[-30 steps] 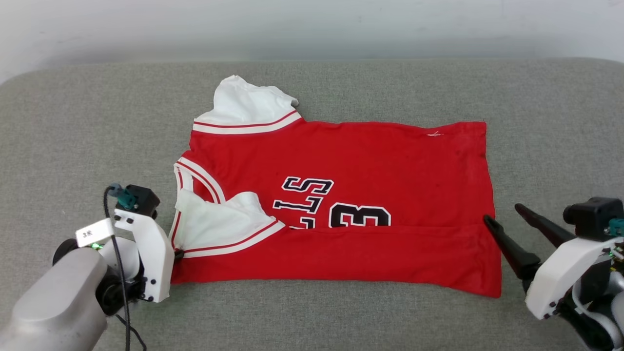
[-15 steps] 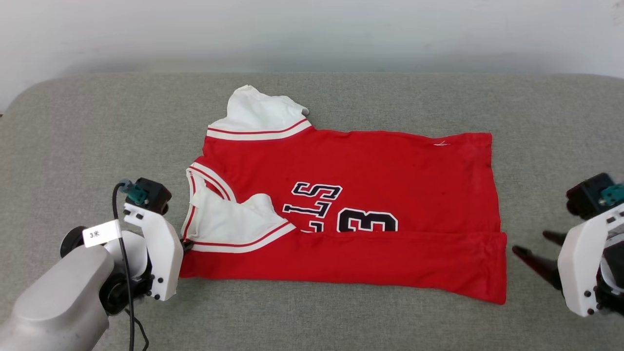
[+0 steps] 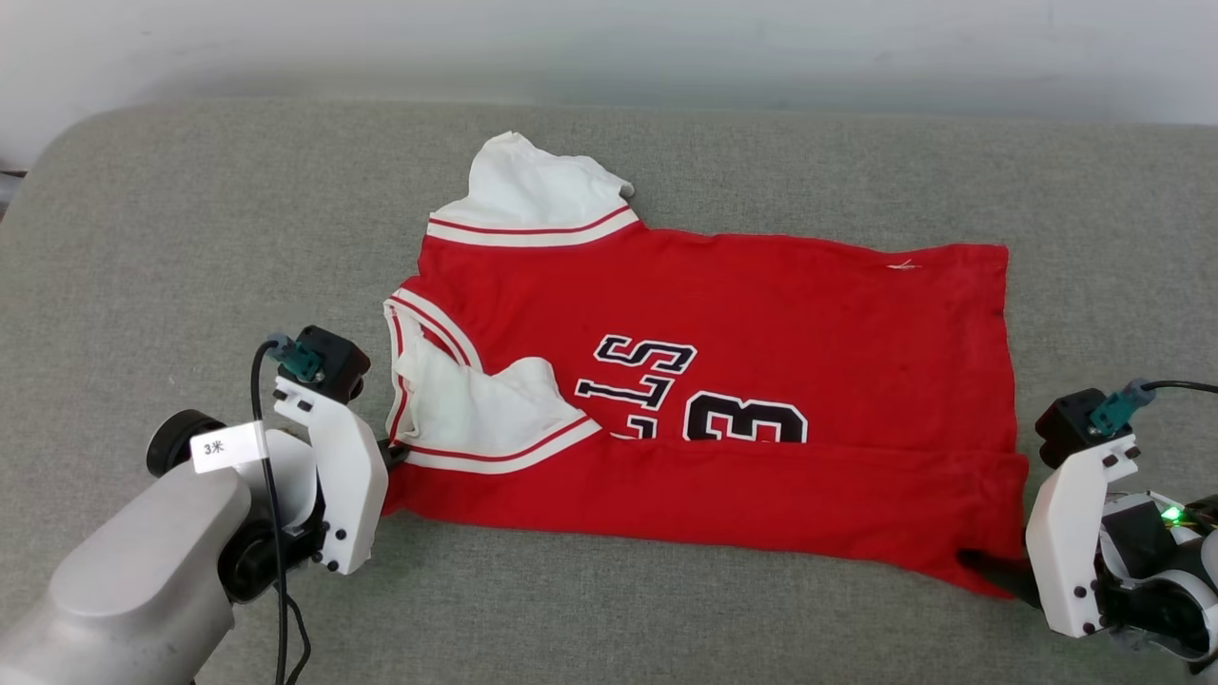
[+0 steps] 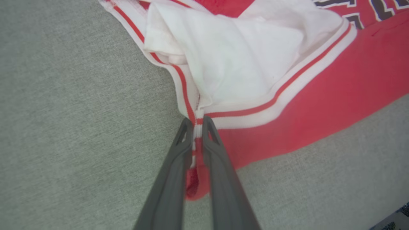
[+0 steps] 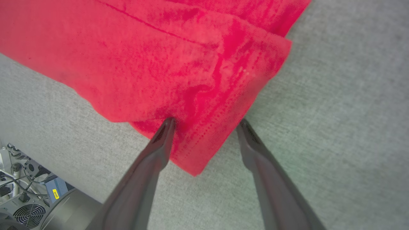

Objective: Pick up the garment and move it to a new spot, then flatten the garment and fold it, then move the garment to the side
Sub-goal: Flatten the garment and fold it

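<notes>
1. Fingers (image 5: 158,150) of the right gripper (image 5: 206,120) look due to close on the hem corner of the garment (image 5: 143,57). To do that well they should sink a little, so that both folded layers come between them and not just the top 1.
2. Once both ends are held, I judge they should rise and travel together at 1 height, with the cloth lightly taut. That would keep the near fold from sagging or falling open.
3. Right fingers are wide apart and hold nothing. 1 tip presses into the red cloth and dents it, the other sits just off the stitched hem edge, and the corner lies between the 2.
4. Left gripper (image 4: 197,119) has its 2 fingers (image 4: 171,179) pinched almost together on the striped trim where the near white sleeve meets the red body. A small bulge of red cloth shows between them lower down.
5. Across the middle of the bench (image 3: 190,238) the garment lies crosswise, neck toward the robot's left and hem toward its right. Its near long edge is folded over, so the black lettering and number are half covered, and 1 white sleeve sticks out on the far side.
6. Grey woven cover on the bench will likely drag on the cloth if it is slid, so lifting seems the safer way.
</notes>
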You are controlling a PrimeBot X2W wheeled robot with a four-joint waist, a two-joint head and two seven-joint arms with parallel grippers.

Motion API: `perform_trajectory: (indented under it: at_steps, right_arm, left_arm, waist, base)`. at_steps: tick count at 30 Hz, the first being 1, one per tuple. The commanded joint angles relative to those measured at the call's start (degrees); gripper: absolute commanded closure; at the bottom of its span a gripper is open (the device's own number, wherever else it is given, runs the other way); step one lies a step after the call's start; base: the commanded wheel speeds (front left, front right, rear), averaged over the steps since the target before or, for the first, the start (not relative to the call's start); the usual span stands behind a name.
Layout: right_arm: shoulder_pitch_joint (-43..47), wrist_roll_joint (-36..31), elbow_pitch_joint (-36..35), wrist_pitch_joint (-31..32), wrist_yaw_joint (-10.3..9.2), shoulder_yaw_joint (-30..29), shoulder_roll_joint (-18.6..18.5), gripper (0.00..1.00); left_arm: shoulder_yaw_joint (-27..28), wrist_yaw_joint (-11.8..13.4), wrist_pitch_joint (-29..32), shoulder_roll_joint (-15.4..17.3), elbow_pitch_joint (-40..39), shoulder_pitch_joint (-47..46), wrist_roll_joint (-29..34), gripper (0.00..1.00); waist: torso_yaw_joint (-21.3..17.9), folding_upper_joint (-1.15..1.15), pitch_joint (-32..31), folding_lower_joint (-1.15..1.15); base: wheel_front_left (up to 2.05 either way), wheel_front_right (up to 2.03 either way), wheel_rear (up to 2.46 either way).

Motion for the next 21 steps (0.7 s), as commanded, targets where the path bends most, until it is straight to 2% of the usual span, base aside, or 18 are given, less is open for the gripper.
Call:
perform_trajectory:
  at_steps: [1, 7, 8, 9, 10, 14, 21]
  right_arm:
    - [0.0, -0.6, 2.1, -0.6, -0.04, 1.8, 1.5, 0.00]
    - [1.3, -0.3, 6.3, -3.0, 0.03, 7.1, 3.1, 0.00]
    - [1.2, -0.2, 6.5, -3.8, 0.05, 7.6, 3.1, 0.50]
    - [1.1, 0.0, 6.6, -4.7, 0.04, 8.1, 2.9, 0.90]
    - [0.8, 0.2, 6.7, -5.5, 0.04, 8.5, 2.7, 1.00]
    - [-0.2, 1.0, 6.6, -8.2, 0.03, 8.7, 1.5, 1.00]
    - [0.6, 3.1, 3.7, -13.2, -0.05, 8.1, -2.9, 1.00]
  left_arm:
    - [-0.2, 0.2, -0.4, -0.1, -0.3, -1.0, 0.5, 1.00]
    - [-0.4, 0.6, -0.8, -0.2, -0.2, -0.4, 0.6, 1.00]
    - [-0.4, 0.6, -0.9, -0.2, -0.1, -0.1, 0.6, 1.00]
    - [-0.5, 0.6, -1.0, 0.0, 0.0, 0.2, 0.5, 1.00]
    - [-0.5, 0.6, -1.1, 0.1, 0.1, 0.5, 0.4, 1.00]
    - [-0.4, 1.0, -1.6, 0.3, 0.3, 1.5, 0.1, 1.00]
    - [0.3, 1.4, -3.3, 1.8, -1.2, 4.2, -1.1, 1.00]
  waist:
    - [0.4, 0.00, 0.6, -0.01]
    - [0.8, 0.00, 1.1, -0.01]
    - [0.8, 0.00, 1.0, -0.01]
    - [0.7, 0.00, 0.9, -0.01]
    - [0.6, 0.00, 0.7, -0.01]
    - [0.3, 0.00, -0.3, -0.01]
    - [-0.3, 0.00, -3.5, -0.01]
  base:
    - [0.00, 0.00, 0.00]
    - [0.00, 0.00, 0.00]
    - [0.00, 0.00, 0.00]
    - [0.00, 0.00, 0.00]
    - [0.00, 0.00, 0.00]
    - [0.00, 0.00, 0.00]
    - [0.00, 0.00, 0.00]
